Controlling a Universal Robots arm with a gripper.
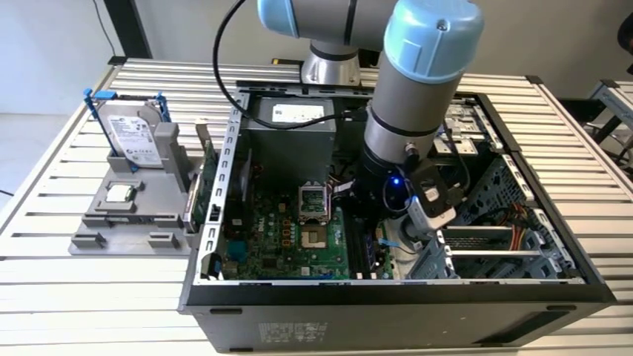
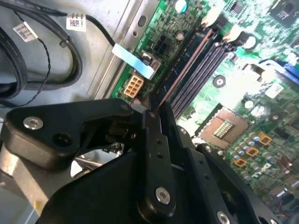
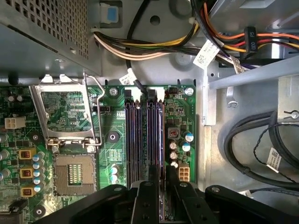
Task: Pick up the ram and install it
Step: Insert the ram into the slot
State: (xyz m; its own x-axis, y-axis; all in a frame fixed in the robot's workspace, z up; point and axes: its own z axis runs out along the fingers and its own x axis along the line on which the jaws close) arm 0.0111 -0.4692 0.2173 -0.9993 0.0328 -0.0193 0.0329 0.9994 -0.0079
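Jaws clenched on one ram edge-on above four motherboard slots

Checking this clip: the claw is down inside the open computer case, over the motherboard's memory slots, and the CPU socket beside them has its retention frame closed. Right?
Not quite. The claw is down in the computer case over the memory slots, but the CPU socket lies uncovered: its retention frame is flipped open, as the first wrist view shows.

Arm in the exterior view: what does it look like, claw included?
The arm is a grey tube with light-blue joint caps, a silver base and a black cable looping off it. A small blue light glows near the wrist. The claw is matte black, with flat linkage fingers pinned by silver screws.
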